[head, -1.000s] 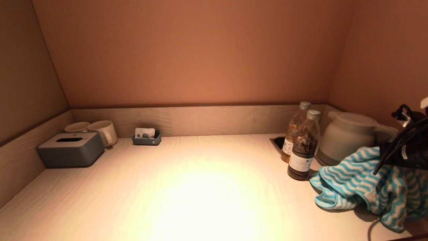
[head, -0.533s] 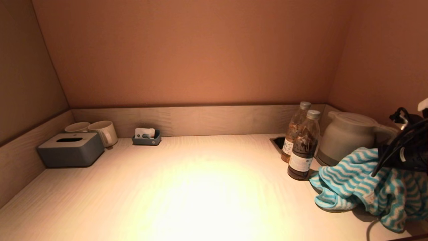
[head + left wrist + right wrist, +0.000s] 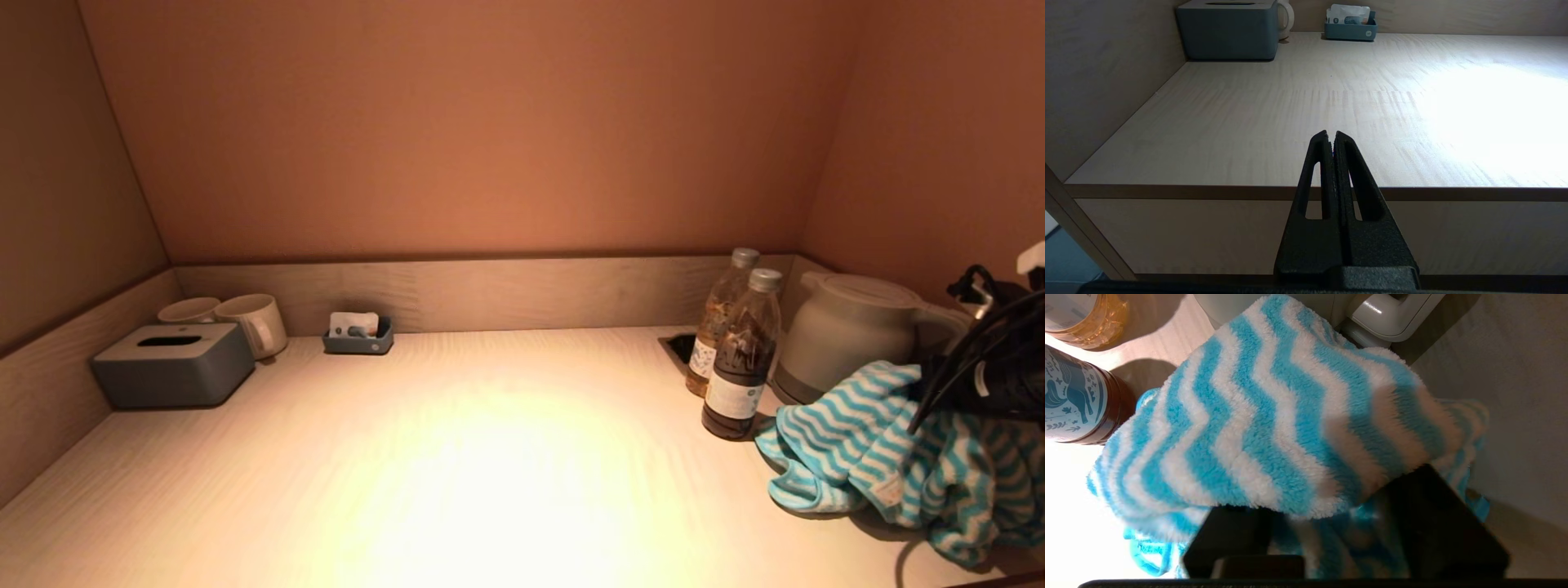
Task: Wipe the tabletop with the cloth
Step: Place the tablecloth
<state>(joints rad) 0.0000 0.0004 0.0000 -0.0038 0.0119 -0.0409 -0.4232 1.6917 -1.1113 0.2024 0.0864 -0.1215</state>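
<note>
The blue-and-white zigzag cloth (image 3: pixel 849 441) is bunched at the far right of the pale wooden tabletop (image 3: pixel 490 457), beside the kettle. My right gripper (image 3: pixel 980 384) is over it and shut on the cloth. In the right wrist view the cloth (image 3: pixel 1274 416) drapes over the black fingers and hides their tips; the gripper (image 3: pixel 1327 498) has folds pinched between them. My left gripper (image 3: pixel 1330 134) is shut and empty. It is parked in front of the table's front edge on the left, out of the head view.
Two brown drink bottles (image 3: pixel 739 359) and a grey kettle (image 3: pixel 849 335) stand just left of and behind the cloth. A square recess (image 3: pixel 679 347) lies behind the bottles. A grey tissue box (image 3: pixel 171 365), two mugs (image 3: pixel 255 322) and a small tray (image 3: pixel 357 336) sit at the back left.
My right gripper has shifted slightly to the right with the cloth in it, and the cloth's upper folds have been drawn up and right. The left arm has not moved.
</note>
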